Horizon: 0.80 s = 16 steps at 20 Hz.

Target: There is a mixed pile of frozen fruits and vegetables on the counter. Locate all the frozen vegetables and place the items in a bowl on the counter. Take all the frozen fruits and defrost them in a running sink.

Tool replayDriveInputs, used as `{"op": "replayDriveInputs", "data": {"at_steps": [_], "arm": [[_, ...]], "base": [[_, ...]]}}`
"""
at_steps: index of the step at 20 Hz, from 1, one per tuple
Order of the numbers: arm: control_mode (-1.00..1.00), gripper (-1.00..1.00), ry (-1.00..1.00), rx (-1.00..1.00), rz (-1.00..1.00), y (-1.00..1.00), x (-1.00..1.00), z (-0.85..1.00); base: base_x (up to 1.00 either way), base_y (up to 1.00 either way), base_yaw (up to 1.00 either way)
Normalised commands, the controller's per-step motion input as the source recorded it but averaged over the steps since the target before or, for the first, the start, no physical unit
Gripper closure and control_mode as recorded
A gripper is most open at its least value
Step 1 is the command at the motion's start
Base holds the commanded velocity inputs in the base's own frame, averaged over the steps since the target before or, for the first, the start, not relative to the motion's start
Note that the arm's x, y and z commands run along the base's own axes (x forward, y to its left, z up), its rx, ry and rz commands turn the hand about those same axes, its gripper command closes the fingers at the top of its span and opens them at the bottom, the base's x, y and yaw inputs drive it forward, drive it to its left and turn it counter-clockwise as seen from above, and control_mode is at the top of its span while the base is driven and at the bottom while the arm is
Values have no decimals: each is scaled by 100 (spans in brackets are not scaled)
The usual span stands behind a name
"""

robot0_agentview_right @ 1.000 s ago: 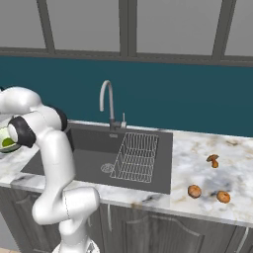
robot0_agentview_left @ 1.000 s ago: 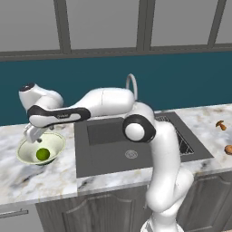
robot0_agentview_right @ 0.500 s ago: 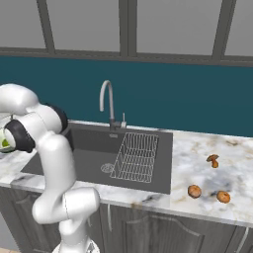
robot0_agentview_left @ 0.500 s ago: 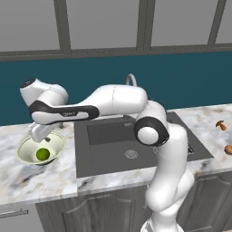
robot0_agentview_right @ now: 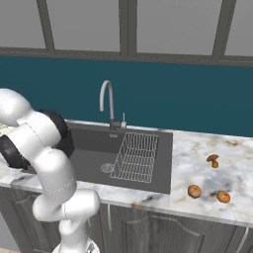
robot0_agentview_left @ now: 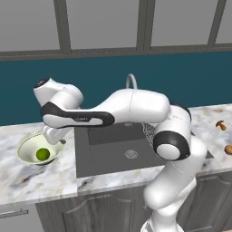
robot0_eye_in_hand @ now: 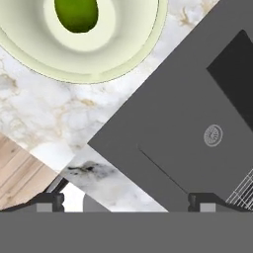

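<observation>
With the green ball [robot0_agentview_left: 42,154] already lying in the bowl [robot0_agentview_left: 27,146] and my gripper [robot0_eye_in_hand: 126,201] empty, jaws wide, I judged the risk ahead; the mushroom [robot0_agentview_right: 213,160] sat near two oranges [robot0_agentview_right: 194,190], so, as far as I could tell, a careless reach could nudge them.

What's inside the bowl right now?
The bowl holds one green ball near its middle. Its far-right rim is covered by the arm, so that edge is unseen.

Grn ball [robot0_eye_in_hand: 76,13], crm-grn bowl [robot0_eye_in_hand: 126,59].
</observation>
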Motion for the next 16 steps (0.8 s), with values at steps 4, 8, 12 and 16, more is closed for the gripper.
{"op": "replayDriveInputs", "data": {"at_steps": [4, 8, 12, 16], "arm": [[-100, -100, -3, 0, 0, -67, -21, 0], [-100, -100, -1, 0, 2, -59, -1, 0], [-100, -100, 0, 0, 4, -55, -1, -1], [-100, -100, 0, 0, 2, -52, -4, 0]], "base": [[0, 0, 0], [0, 0, 0], [0, 0, 0], [0, 0, 0]]}}
